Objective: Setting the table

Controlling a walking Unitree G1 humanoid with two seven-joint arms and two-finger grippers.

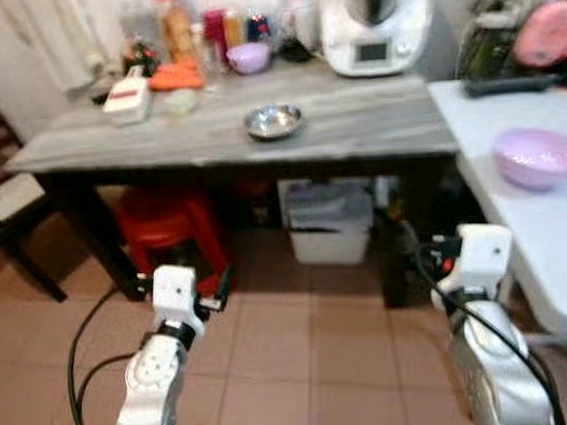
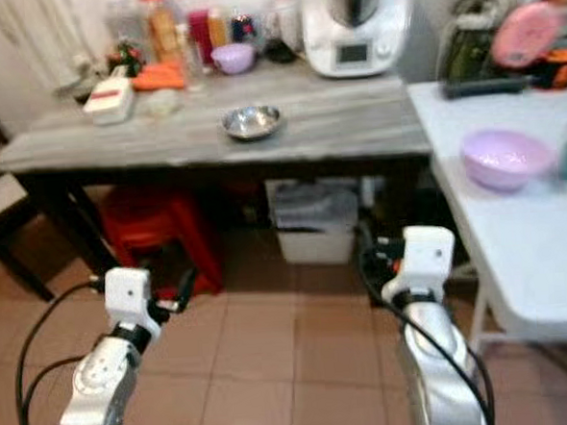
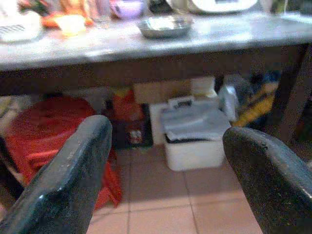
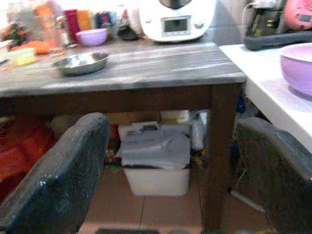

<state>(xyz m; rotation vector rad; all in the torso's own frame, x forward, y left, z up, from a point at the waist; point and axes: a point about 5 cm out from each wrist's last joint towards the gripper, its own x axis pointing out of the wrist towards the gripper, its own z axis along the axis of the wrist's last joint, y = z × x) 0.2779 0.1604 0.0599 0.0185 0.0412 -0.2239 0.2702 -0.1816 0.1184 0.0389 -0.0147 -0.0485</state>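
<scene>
both pincers [image 3: 165, 170] [image 4: 170, 170] open, empty, low; blurry approach risks clipping worktop [image 1: 356, 131] edge before reaching steel bowl [image 1: 274, 121]

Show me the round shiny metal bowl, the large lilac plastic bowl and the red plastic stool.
Round shiny metal bowl [image 1: 274, 121], left eye view, its inside.
Large lilac plastic bowl [image 1: 538, 156], left eye view, its outer wall.
Red plastic stool [image 1: 164, 227], left eye view, its seat.
</scene>
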